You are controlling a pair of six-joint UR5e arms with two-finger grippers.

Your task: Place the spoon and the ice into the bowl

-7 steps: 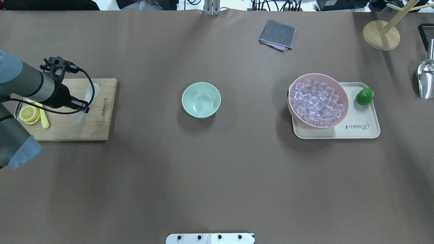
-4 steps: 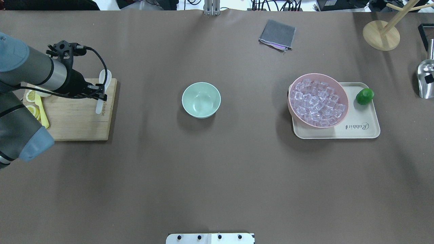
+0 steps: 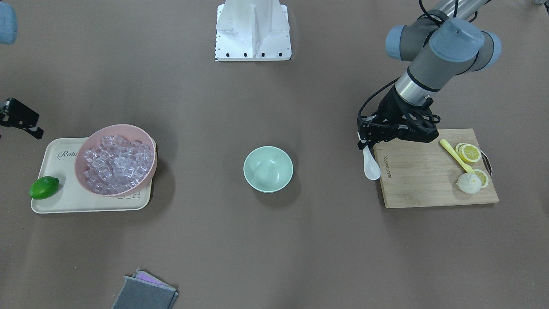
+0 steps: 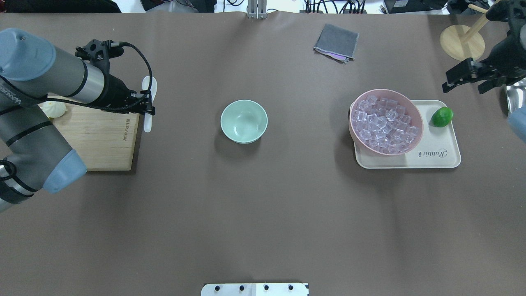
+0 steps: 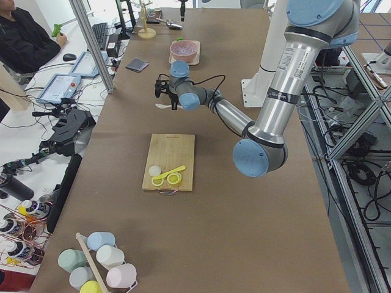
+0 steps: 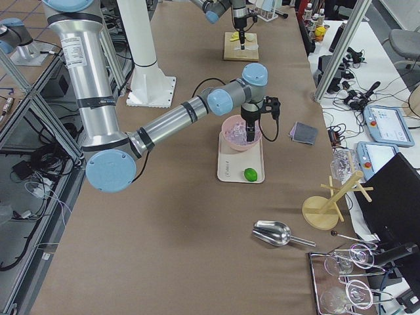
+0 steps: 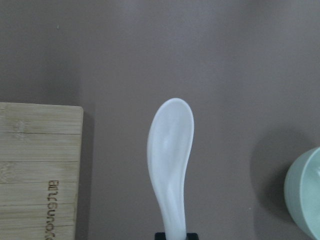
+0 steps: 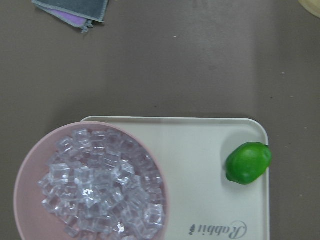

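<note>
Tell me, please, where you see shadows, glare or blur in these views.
Overhead exterior: even light, with a soft shadow on the near side of the bowl. Left wrist-mounted: the spoon is sharp, with a faint sheen and no hard glare. Right wrist-mounted: the ice shows small glints; nothing is blurred.

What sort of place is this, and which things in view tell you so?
Probably a robotics lab staged as a kitchen: robot arms at a brown table, a control pendant beside it, and food props like the cutting board with lemon slices.
</note>
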